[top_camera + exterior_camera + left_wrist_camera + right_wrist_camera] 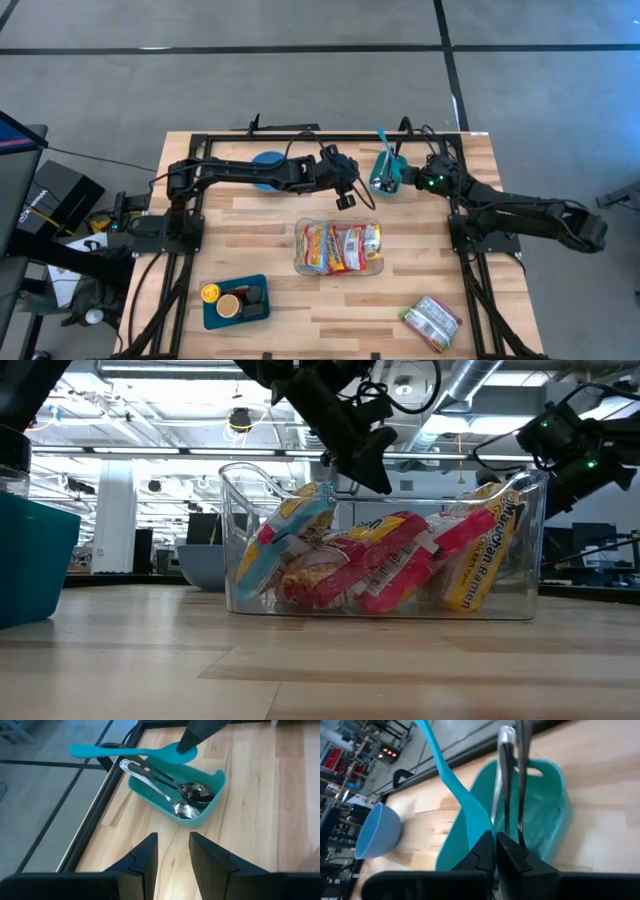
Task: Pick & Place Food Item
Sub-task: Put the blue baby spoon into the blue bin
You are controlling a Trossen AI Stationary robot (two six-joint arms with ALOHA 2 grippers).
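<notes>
A clear container in the middle of the table holds several ramen packets. Another packet lies flat near the right front corner. My left gripper hangs open above the table, just past the container's far side, with nothing between its fingers. It faces a teal bin that holds three metal spoons. At that bin my right gripper is shut on a teal spoon. My right gripper pinches the teal spoon's wide end between its two shut fingers, coming from the table's right and slanting down. The handle rises away from the fingers above the bin. Whether the spoon touches the bin I cannot tell.
A blue bowl stands at the far side under the left arm. A teal tray with small food items sits at the near left. Black frame rails run along the table's left, right and far sides.
</notes>
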